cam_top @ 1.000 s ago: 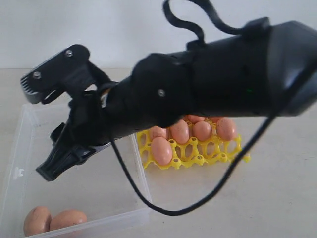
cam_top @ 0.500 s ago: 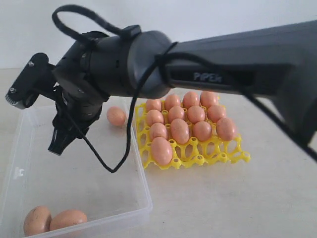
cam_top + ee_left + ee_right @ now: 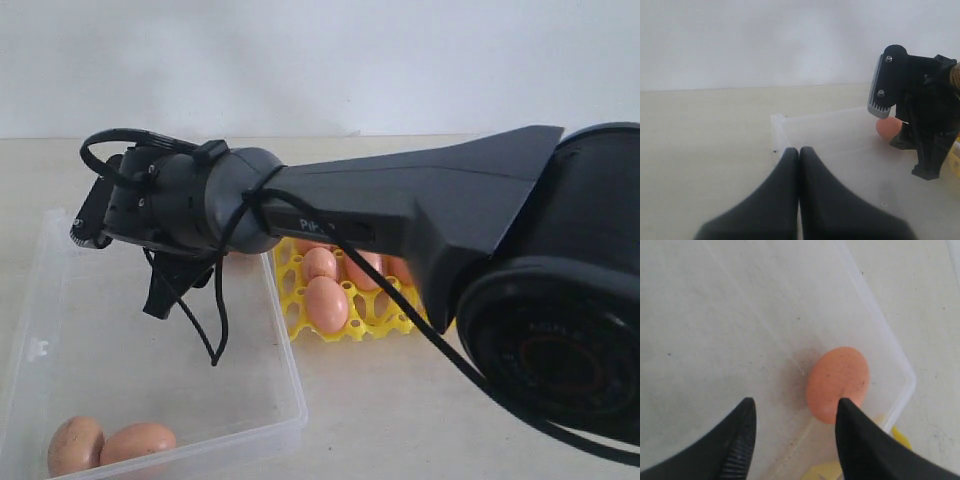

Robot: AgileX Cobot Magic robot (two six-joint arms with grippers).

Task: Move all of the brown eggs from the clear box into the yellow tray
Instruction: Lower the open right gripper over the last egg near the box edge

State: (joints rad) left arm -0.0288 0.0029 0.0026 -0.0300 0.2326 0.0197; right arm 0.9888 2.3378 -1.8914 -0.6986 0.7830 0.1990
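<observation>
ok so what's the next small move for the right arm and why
Probably slide the right arm's open fingers sideways until the brown egg sits between them, then lower: it lies in the clear box corner, beside one finger, not centred.

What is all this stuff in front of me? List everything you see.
brown eggs: two, pinkish-brown, in one corner of the clear box; at least three more in the tray, the rest hidden by the arm.
third egg: one, in the box corner by the tray.
clear box: one, transparent, on the table.
yellow tray: one, beside the box.
table: one, beige.
left gripper: black, shut, high over the table, away from the box.
right gripper: black, open, beside the third egg.
</observation>
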